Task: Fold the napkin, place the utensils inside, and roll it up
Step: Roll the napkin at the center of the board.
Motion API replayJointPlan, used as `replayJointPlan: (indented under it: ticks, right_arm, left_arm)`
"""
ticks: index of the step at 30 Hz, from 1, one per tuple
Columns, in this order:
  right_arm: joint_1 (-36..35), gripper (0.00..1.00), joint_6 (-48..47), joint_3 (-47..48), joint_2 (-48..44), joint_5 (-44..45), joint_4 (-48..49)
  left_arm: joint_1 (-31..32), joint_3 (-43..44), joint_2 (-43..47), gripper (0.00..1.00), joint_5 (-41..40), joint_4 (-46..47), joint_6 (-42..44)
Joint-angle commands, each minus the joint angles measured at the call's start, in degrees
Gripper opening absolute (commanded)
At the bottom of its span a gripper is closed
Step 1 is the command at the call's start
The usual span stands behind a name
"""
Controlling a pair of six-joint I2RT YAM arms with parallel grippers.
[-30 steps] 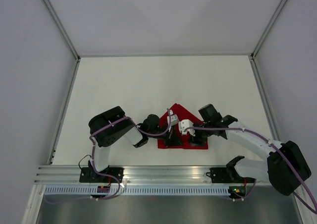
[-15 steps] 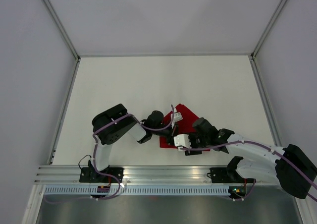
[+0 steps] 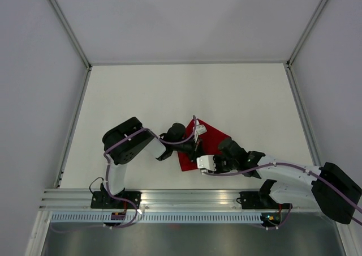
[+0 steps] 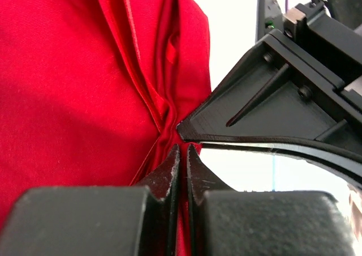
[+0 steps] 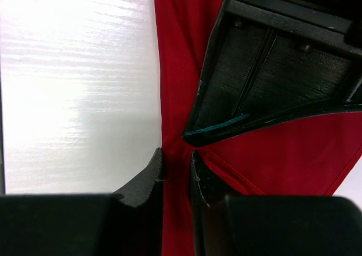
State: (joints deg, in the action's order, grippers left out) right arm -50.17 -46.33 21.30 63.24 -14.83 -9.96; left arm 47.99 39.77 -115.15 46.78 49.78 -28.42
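Observation:
The red napkin [image 3: 212,137] lies bunched and folded on the white table [image 3: 169,92], just ahead of both arms. My left gripper [image 3: 191,148] is shut on a gathered fold at its near left edge, with red cloth showing between the jaws in the left wrist view [image 4: 182,149]. My right gripper [image 3: 193,163] is shut on the same edge right beside it [image 5: 176,154]. The two sets of fingertips almost touch. The napkin fills the left wrist view [image 4: 73,86] and runs up the middle of the right wrist view [image 5: 178,52]. No utensils are in view.
The right gripper's black finger [image 4: 271,114] crowds the left wrist view. The left gripper's finger [image 5: 271,75] crowds the right wrist view. Grey walls enclose the table on three sides. An aluminium rail [image 3: 186,198] runs along the near edge.
My right gripper has lowered and closed on the napkin's near edge beside the left gripper. The cloth has gone from a wide triangle to a narrower, tilted, folded shape.

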Motion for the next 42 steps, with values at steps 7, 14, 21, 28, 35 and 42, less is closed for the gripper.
replayJointPlan:
  ticks: [7, 14, 21, 28, 35, 42]
  right_arm:
    - [0.77, 0.03, -0.16, 2.25, 8.29, -2.82, -6.81]
    - [8.06, 0.02, -4.64, 11.91, 18.05, -12.32, -17.19]
    - [15.19, 0.02, -12.45, 22.81, 28.85, -20.76, -32.11]
    - [20.63, 0.01, -21.52, 38.26, 46.59, -26.74, -48.12]
    - [22.84, 0.01, -23.99, 47.16, 56.28, -28.32, -55.52]
    - [23.54, 0.01, -22.32, 48.93, 58.66, -27.89, -54.82]
  left_arm:
    - [-0.09, -4.78, 13.71, 0.14, -15.75, -11.1, 1.87]
    - [-0.09, -8.04, 23.74, 0.13, -30.33, -15.06, 6.1]
    - [0.09, -15.5, 34.81, 0.03, -44.23, -12.08, 6.98]
    - [5.18, -21.39, 46.06, 0.03, -55.72, -12.42, 14.35]
    - [18.7, -17.63, 43.45, 0.11, -65.85, -18.83, 26.75]
    - [27.59, -11.82, 33.26, 0.29, -68.67, -19.11, 43.16]
